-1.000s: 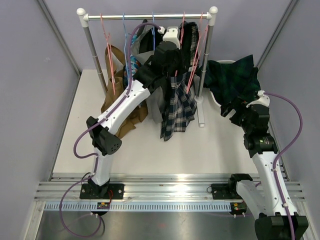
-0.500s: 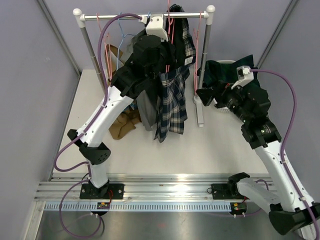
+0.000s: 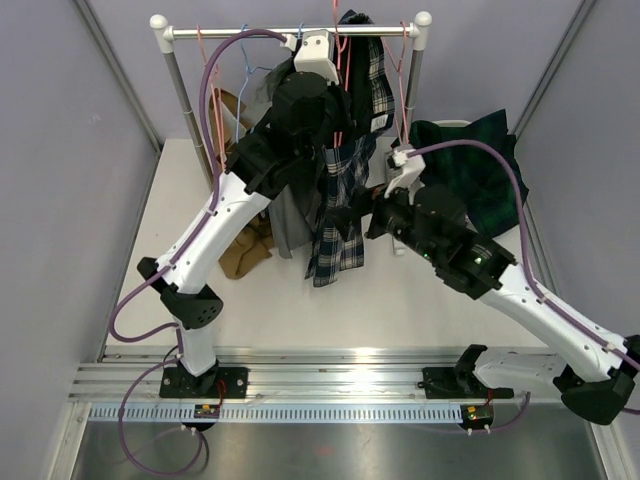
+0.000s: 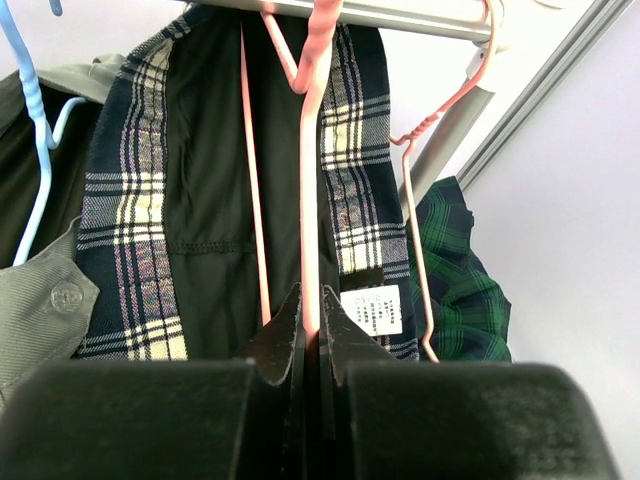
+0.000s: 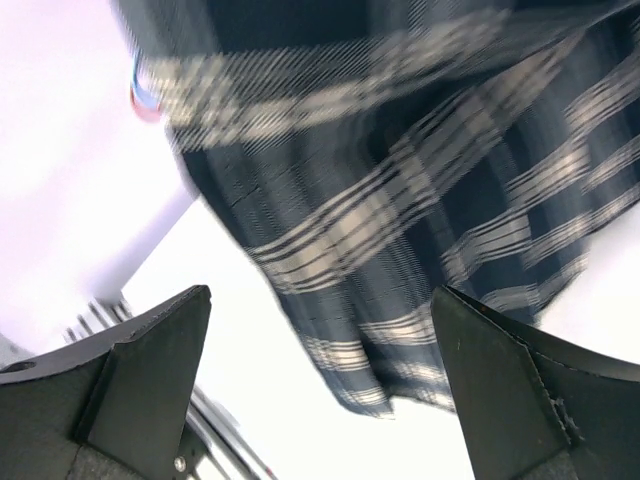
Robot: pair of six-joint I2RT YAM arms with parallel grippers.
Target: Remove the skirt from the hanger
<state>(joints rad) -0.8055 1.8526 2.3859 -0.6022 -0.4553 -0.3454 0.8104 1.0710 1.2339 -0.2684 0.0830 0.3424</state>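
Plaid skirt (image 5: 400,200), hung downward from the pink hanger (image 4: 317,100) clamped by the left gripper (image 4: 310,295), is faced closely by the right gripper (image 5: 320,292), fingers spread.

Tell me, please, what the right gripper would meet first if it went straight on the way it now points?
Probably the plaid skirt: it hangs straight ahead of the right gripper, between its open jaws, though blur hides how near it is.
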